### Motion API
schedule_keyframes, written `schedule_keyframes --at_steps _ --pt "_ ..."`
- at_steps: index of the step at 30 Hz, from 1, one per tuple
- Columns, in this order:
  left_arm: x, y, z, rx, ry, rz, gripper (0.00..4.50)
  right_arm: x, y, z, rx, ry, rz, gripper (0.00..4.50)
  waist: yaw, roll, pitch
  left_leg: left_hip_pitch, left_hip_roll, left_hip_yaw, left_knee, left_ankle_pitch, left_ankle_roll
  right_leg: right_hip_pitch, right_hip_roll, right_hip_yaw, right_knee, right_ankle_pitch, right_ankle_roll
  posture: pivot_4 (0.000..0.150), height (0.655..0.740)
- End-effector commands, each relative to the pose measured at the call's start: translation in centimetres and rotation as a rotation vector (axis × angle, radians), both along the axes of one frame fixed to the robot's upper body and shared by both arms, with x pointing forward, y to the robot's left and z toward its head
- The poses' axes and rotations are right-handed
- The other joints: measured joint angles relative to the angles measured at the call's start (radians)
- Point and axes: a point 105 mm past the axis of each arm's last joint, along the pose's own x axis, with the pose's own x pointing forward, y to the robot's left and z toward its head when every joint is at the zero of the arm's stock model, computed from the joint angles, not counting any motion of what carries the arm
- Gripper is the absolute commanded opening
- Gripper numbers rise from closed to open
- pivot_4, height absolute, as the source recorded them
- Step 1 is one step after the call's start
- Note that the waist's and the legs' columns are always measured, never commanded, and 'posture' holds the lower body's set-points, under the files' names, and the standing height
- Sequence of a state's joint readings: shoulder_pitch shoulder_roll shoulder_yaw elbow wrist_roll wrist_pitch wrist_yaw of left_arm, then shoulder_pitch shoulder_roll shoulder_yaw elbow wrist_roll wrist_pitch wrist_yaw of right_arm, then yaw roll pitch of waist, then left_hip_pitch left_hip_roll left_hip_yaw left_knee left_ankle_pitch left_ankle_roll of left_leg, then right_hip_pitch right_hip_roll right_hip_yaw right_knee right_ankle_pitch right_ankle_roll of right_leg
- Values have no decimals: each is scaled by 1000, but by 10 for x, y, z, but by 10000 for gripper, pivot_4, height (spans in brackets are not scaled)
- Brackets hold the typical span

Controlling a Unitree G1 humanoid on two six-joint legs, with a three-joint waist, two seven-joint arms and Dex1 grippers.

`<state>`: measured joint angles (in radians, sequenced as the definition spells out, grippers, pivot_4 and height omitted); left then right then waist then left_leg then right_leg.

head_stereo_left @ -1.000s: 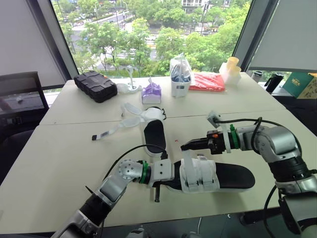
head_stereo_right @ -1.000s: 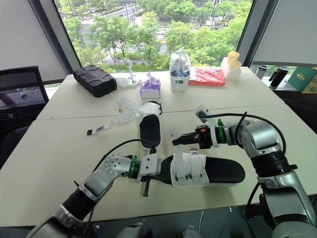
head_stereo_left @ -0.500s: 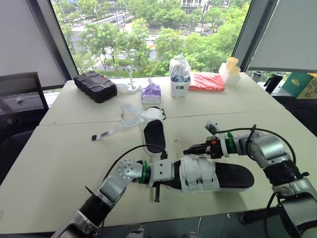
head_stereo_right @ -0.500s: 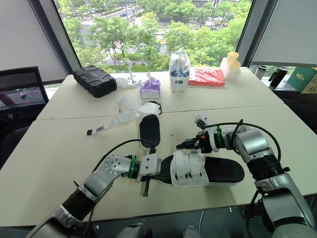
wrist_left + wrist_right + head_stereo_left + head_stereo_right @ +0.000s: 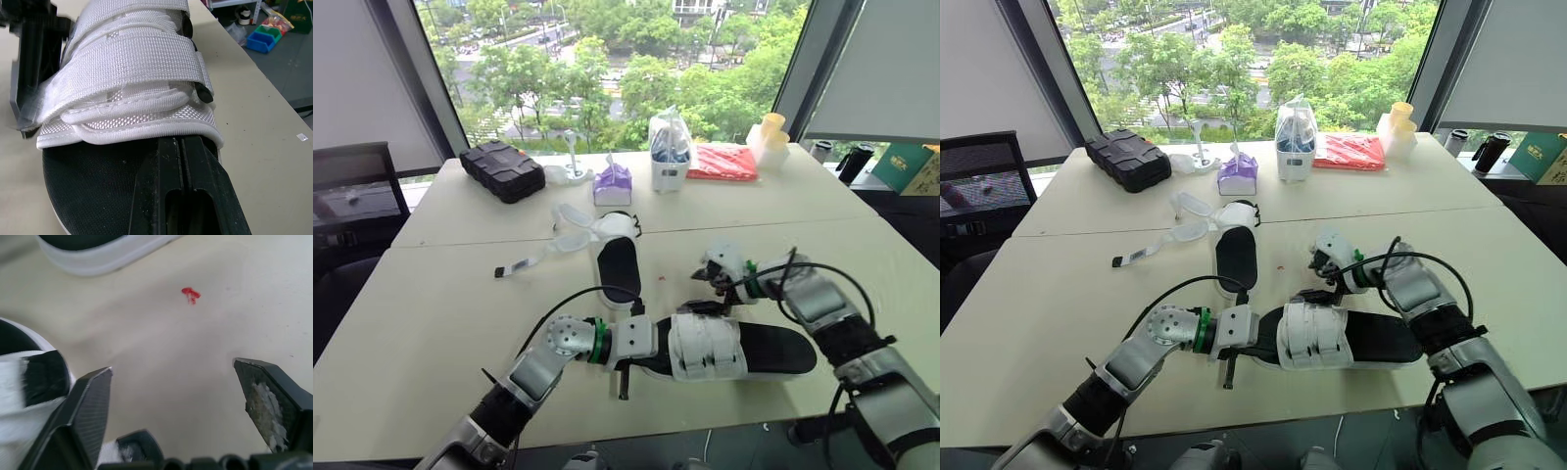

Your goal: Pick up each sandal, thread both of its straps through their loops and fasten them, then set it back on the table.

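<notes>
Black-soled near sandal (image 5: 773, 349) flat on the surface (image 5: 440, 304), long axis left to right, left end effector (image 5: 182, 147) with fingers pressed together on its footbed under the white straps (image 5: 707, 345), right end effector (image 5: 172, 368) spread wide just beyond their far edge

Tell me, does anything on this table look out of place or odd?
The far sandal lies with its white straps unfastened and splayed over the table. A small red scrap lies on the table beside it.
</notes>
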<state>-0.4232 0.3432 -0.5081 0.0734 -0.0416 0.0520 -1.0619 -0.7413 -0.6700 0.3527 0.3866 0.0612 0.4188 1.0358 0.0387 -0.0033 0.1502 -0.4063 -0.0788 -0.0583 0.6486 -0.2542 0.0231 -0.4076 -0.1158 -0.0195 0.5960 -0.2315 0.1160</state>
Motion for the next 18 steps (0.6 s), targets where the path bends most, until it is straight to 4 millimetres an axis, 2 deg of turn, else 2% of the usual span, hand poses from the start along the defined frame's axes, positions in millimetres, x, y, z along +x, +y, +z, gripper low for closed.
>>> schedule_keyframes --at_steps 1,4,7,11,16,18 --pt "-5 11 -41 157 85 20 0 19 -12 37 -21 -166 -28 43128 0 0 0 0 0 0 0 0 0 0 0 0 0 0 0 1500 7400" --pt "-4 13 -42 163 76 16 0 23 -33 69 -54 -321 -54 43128 3 1 1 0 0 0 0 1 -1 0 0 0 1 0 0 1500 7400" --pt "-1 15 -42 167 67 15 0 11 -49 88 -132 -490 0 43128 8 2 1 -1 -1 -1 0 1 -1 -1 1 0 0 0 0 1500 7400" --pt "8 20 -38 159 44 34 0 -33 -54 82 -249 -649 199 43128 5 1 1 0 -1 -1 -2 0 -1 3 0 0 0 0 0 1500 7400" --pt "14 23 -27 122 42 54 0 -73 -63 67 -373 -770 376 43128 -3 6 3 1 -1 1 2 2 -1 5 0 0 1 -1 -1 1500 7400" --pt "15 23 -23 108 39 57 0 -83 -65 60 -392 -794 419 43128 -5 5 4 3 0 1 2 2 -1 6 0 0 2 -2 2 1500 7400"
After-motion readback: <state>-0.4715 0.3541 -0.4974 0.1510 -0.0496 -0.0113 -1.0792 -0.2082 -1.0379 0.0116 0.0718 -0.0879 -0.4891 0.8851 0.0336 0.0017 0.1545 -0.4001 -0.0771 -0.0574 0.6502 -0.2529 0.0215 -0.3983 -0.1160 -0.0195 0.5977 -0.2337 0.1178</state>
